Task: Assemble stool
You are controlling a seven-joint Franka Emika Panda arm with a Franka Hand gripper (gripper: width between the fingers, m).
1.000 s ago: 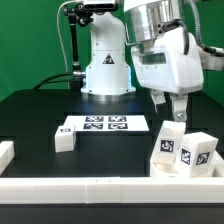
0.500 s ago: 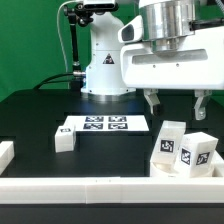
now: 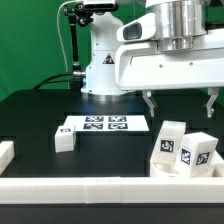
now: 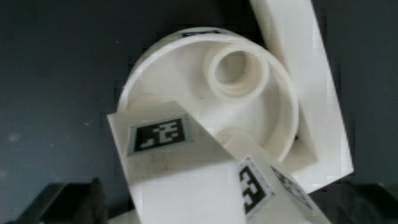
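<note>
- Stool disc [image 4: 187, 90]: white, with a black-and-white tag on its rim.
- Stool legs [image 3: 196, 155]: white, with black-and-white square tags.
- Marker board [image 3: 104, 124]: white, with four black-and-white tags.
- Table [image 3: 30, 115]: black.
- My gripper [image 3: 180, 112]: white housing, dark fingers.

no words or numbers i can read. a small dark triangular sign [image 3: 107, 68] sits on the robot base [image 3: 106, 80]; black-and-white square tags mark the marker board [image 3: 138, 124] and the stool legs [image 3: 196, 153].
</note>
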